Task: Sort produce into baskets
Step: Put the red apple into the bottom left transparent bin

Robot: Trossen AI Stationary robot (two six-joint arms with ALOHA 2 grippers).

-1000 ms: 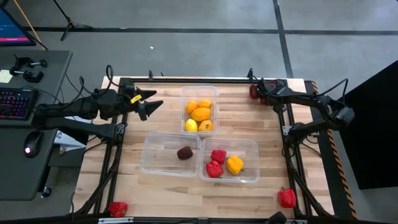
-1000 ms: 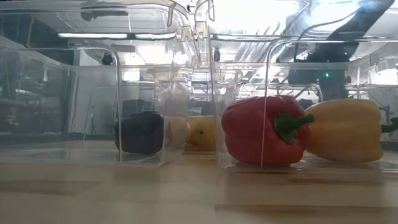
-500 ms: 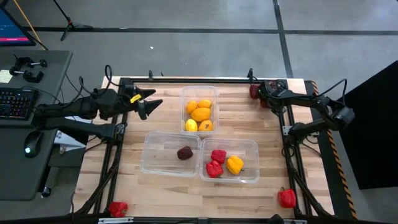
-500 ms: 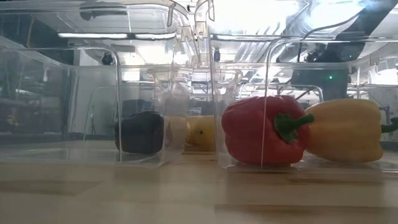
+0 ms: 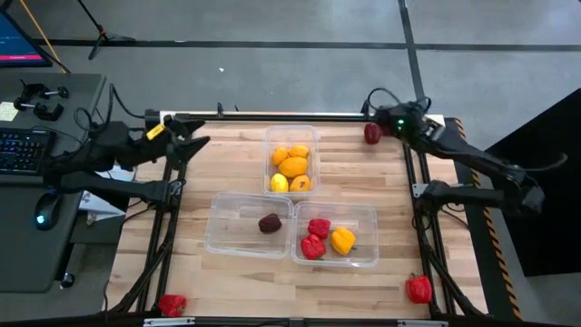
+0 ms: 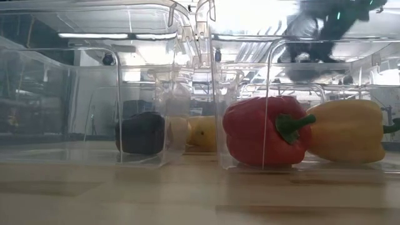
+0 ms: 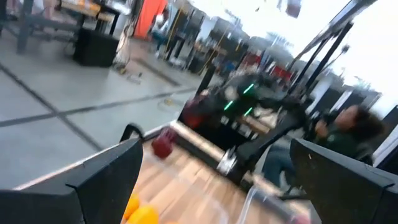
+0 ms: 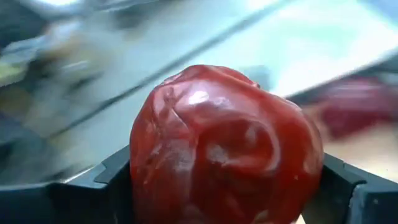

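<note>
A glossy red pepper [image 8: 224,149] sits between the fingers of my right gripper [image 5: 376,133] at the table's far right corner; that gripper is shut on it. My left gripper [image 5: 192,134] hangs open over the far left edge, holding nothing. Three clear baskets stand mid-table. The far one [image 5: 270,136] holds lemons and orange citrus [image 5: 292,166]. The near left one [image 5: 222,238] holds one maroon fruit [image 5: 270,222]. The near right one [image 5: 363,254] holds two red peppers [image 5: 315,238] and a yellow one [image 5: 342,240]. My right gripper pinches the red pepper by its two opposite sides [image 8: 140,180], one finger [image 8: 87,190] on each flank. The fingers come slanting down from the table's right side. The pepper fills the gap between them. It looks lifted clear of the table.
Loose red peppers lie at the near left corner [image 5: 171,304] and the near right corner [image 5: 418,289]. Black frame rails [image 5: 419,209] run along both table sides. A desk with a keyboard [image 5: 23,150] stands to the left. Bare wood shows around the baskets.
My right gripper has closed on the red pepper at the far right corner, risen with it and rolled its wrist. My left gripper has drawn back toward the table's left edge and a little up, staying open.
</note>
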